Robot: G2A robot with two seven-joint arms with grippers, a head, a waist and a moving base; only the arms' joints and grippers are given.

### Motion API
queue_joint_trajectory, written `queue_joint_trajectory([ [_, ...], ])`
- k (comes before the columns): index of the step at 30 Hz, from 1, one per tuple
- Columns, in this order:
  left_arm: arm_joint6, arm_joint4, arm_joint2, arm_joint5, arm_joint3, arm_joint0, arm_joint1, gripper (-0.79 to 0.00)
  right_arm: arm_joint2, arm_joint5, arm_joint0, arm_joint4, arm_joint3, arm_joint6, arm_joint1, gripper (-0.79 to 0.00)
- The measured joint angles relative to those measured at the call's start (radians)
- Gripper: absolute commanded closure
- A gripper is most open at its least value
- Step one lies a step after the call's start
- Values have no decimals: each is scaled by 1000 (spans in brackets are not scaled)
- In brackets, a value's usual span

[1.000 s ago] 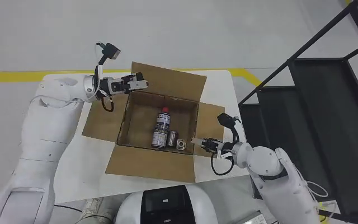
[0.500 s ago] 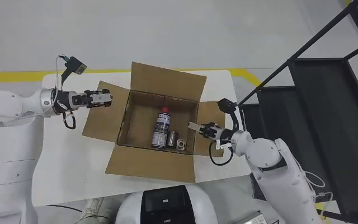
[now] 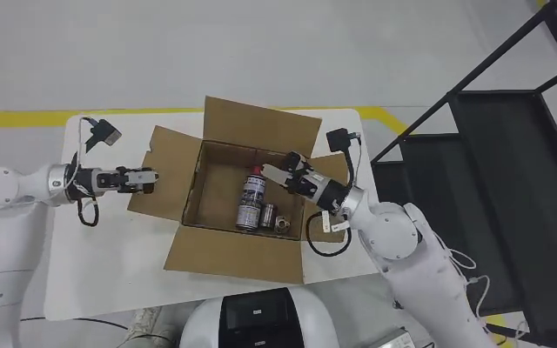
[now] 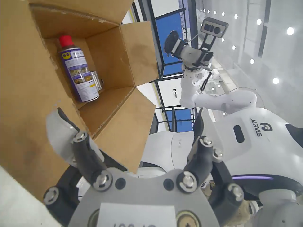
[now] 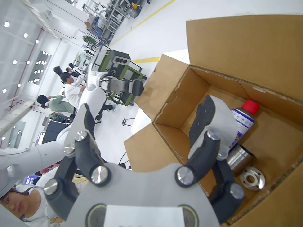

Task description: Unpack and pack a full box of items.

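Moved: right gripper [image 3: 280, 170] has swung off the right-hand flap and now hangs over the open top of the box [image 3: 235, 252]. Meanwhile left gripper [image 3: 146, 180] has backed away from the far-left corner, out to the edge of the left flap.
Near corner: a small metal flange [image 5: 251, 178] lies flat on the box floor, closest to the robot.
Next in: a short metal cylinder [image 5: 240, 158] sits just beside the flange, tucked against the can's bottom end.
Middle: the spray can [image 3: 252, 198] looks to be lying on the box floor, red cap pointing at the far wall.
Right gripper state: fingers spread wide with nothing between them, sitting above the box's right side, near the can's cap end.
Left gripper state: also wide open and empty, over the left flap, well apart from everything inside.
What it means: I'd say we're in the unpack half, with three things left in the box. The right arm looks set to take the next pick, probably the can, and the left has gotten out of its way.
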Motion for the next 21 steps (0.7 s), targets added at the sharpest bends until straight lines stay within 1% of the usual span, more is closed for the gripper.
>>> queue_joint_trajectory([
  [6, 77, -3, -64, -78, 62, 22, 45, -785, -13, -41, 2, 28, 5, 8, -1, -785],
  [8, 97, 20, -84, -97, 78, 24, 62, -785, -14, -63, -1, 50, 9, 9, -2, -785],
  [11, 115, 54, -83, -115, 115, 30, 78, -785, -10, -82, -7, 84, 32, -5, -3, -785],
  [13, 131, 73, -60, -131, 150, 25, 82, -785, -8, -92, -12, 115, 44, -25, -5, -785],
  [16, 166, 63, -1, -166, 175, 14, 78, -785, -3, -109, -21, 163, 56, -54, -8, -785],
  [21, 235, -1, 100, -236, 205, -14, 65, -785, -1, -108, -22, 170, 57, -56, -8, -785],
])
